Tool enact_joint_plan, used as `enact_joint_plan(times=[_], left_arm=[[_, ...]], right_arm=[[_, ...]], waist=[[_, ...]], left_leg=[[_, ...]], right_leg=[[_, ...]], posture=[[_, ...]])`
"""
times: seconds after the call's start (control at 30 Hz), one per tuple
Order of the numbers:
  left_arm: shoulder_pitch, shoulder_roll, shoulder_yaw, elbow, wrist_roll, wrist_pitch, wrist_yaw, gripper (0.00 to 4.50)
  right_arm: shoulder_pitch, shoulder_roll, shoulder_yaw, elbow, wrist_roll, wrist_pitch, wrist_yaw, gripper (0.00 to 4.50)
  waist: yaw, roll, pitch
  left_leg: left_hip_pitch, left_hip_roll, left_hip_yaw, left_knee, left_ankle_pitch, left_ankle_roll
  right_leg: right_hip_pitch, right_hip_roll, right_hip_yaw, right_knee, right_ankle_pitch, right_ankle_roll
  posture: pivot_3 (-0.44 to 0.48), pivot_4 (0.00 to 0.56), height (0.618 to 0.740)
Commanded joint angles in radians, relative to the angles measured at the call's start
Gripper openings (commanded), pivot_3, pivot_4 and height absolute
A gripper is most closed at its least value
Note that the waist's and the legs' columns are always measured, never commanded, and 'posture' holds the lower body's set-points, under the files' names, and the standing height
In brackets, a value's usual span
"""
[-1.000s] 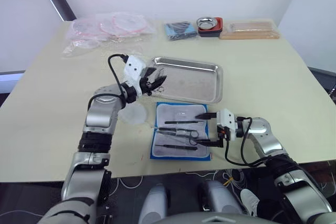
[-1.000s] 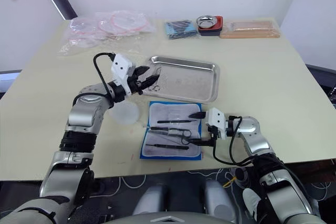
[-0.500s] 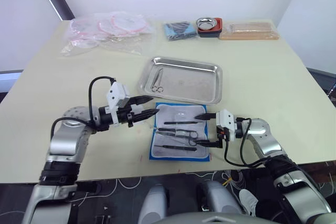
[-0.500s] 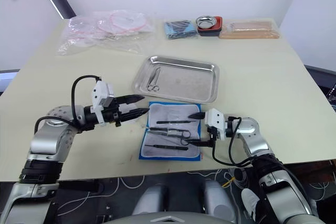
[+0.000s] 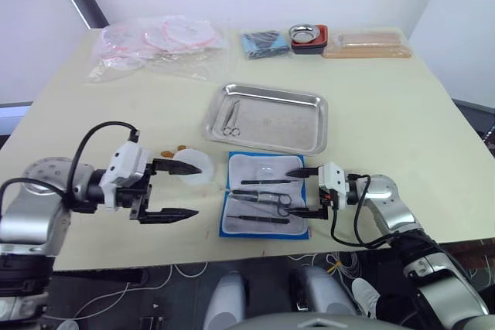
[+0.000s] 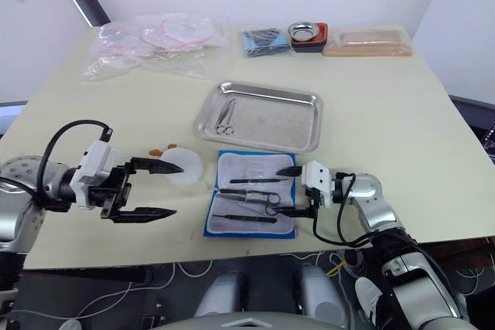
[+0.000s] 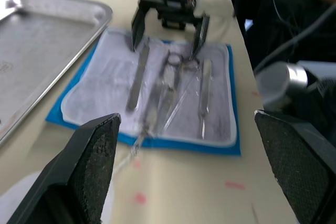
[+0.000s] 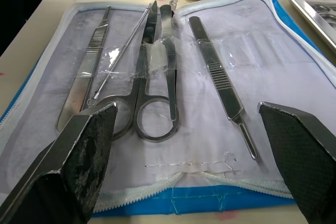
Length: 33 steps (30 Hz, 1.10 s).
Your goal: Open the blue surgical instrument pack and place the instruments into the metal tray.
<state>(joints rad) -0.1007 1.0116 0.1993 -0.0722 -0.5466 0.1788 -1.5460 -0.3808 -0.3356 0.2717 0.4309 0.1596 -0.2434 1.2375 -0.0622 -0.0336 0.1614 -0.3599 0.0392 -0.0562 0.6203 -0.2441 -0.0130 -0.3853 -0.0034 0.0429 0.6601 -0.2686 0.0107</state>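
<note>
1. Left eye view: blue surgical instrument pack (image 5: 265, 205) open at lower centre of desk (image 5: 402, 106), below metal tray (image 5: 267, 117) (scissors (image 5: 231, 120) inside). Left hand (image 5: 179, 189) wide open, empty, lower left.
2. Right wrist view: instruments (image 8: 155, 69) on lining; right hand (image 8: 185, 171) wide open, empty.

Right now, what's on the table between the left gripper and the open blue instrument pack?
In the left eye view, bare tabletop lies between the left gripper and the blue surgical instrument pack; a white round disc sits just behind that stretch.
</note>
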Motion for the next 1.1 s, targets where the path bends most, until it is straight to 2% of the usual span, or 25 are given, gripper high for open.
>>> enact_joint_plan(times=[0.03,0.27,0.4,0.7,0.8,1.07,1.1], left_arm=[[0.014,0.032,0.047,-0.029,-0.028,-0.012,-0.046,4.36],[0.007,0.036,0.063,-0.014,-0.038,0.001,-0.021,4.36],[-0.015,0.006,0.028,-0.020,0.007,-0.038,0.027,4.36],[-0.161,-0.115,-0.144,0.012,0.107,-0.026,0.126,4.36],[-0.236,-0.172,-0.214,0.103,0.196,-0.097,0.155,4.36],[-0.346,-0.263,-0.308,0.282,0.306,-0.204,0.167,4.36],[-0.358,-0.273,-0.317,0.302,0.308,-0.208,0.158,4.13]], right_arm=[[0.054,-0.005,0.077,0.118,-0.087,0.038,-0.001,4.50],[0.054,-0.003,0.079,0.120,-0.089,0.035,0.004,4.50],[0.050,0.000,0.078,0.123,-0.089,0.036,0.005,4.50],[0.030,0.004,0.074,0.141,-0.089,0.036,0.006,4.50],[0.027,0.004,0.072,0.145,-0.089,0.035,0.003,4.50],[0.035,0.001,0.066,0.135,-0.086,0.038,-0.007,4.50],[0.038,0.001,0.064,0.131,-0.085,0.040,-0.010,4.50]], waist=[[0.000,0.000,0.000],[0.001,-0.001,0.000],[0.001,-0.002,0.000],[0.002,-0.005,-0.001],[0.003,-0.006,0.000],[0.002,-0.007,-0.001],[0.004,-0.007,-0.001]], left_leg=[[0.000,0.000,0.001,-0.001,0.000,0.000],[0.000,0.001,0.003,-0.002,0.000,0.000],[0.000,0.001,0.004,-0.002,0.000,0.000],[0.000,0.001,0.008,-0.002,0.000,0.000],[0.000,0.000,0.009,-0.002,0.000,0.000],[0.001,0.000,0.010,-0.002,0.000,0.000],[0.000,0.000,0.010,-0.001,0.000,0.000]], right_leg=[[-0.001,0.000,0.000,0.000,0.000,0.000],[-0.003,0.000,0.000,0.000,0.000,0.000],[-0.004,0.000,0.000,0.000,0.000,0.000],[-0.003,0.002,0.001,0.001,0.002,-0.002],[-0.003,0.003,-0.001,0.001,0.002,-0.003],[-0.003,0.005,-0.001,0.001,0.004,-0.004],[-0.003,0.005,-0.001,0.001,0.004,-0.004]], posture=[[0.000,0.150,0.740],[0.000,0.150,0.740],[0.000,0.150,0.740],[0.000,0.150,0.740],[0.000,0.150,0.740],[0.000,0.150,0.740],[0.000,0.150,0.740]])
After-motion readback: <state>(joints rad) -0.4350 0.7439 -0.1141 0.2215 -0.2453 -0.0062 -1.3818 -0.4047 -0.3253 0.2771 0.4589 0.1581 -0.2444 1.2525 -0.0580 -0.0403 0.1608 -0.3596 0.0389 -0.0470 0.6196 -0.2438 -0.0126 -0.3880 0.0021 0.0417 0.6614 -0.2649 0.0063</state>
